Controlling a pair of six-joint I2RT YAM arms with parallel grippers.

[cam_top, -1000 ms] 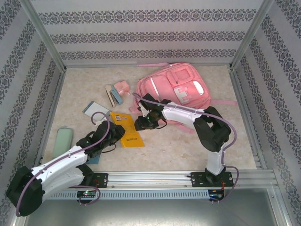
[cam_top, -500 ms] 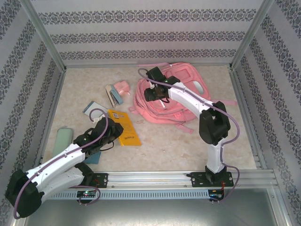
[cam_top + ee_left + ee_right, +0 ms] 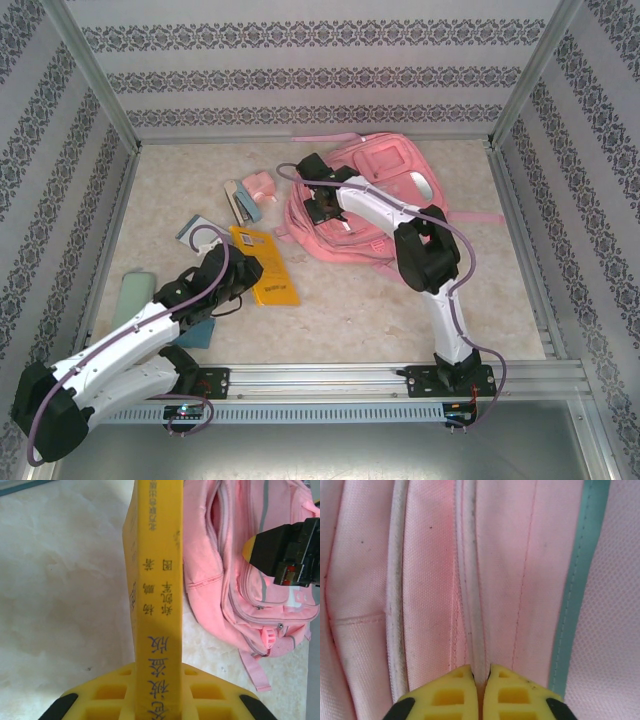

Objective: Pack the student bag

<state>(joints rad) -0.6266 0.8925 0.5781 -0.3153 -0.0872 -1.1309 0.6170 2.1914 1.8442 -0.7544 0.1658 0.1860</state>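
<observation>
The student bag sits upper centre-right in the top view. The right gripper has just closed tight, pinching its seam. The left gripper stays clamped on the yellow book.

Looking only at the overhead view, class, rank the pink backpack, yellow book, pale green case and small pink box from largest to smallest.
1. student bag
2. yellow book, partly covered but still second
3. pale green case
4. small pink box
</observation>
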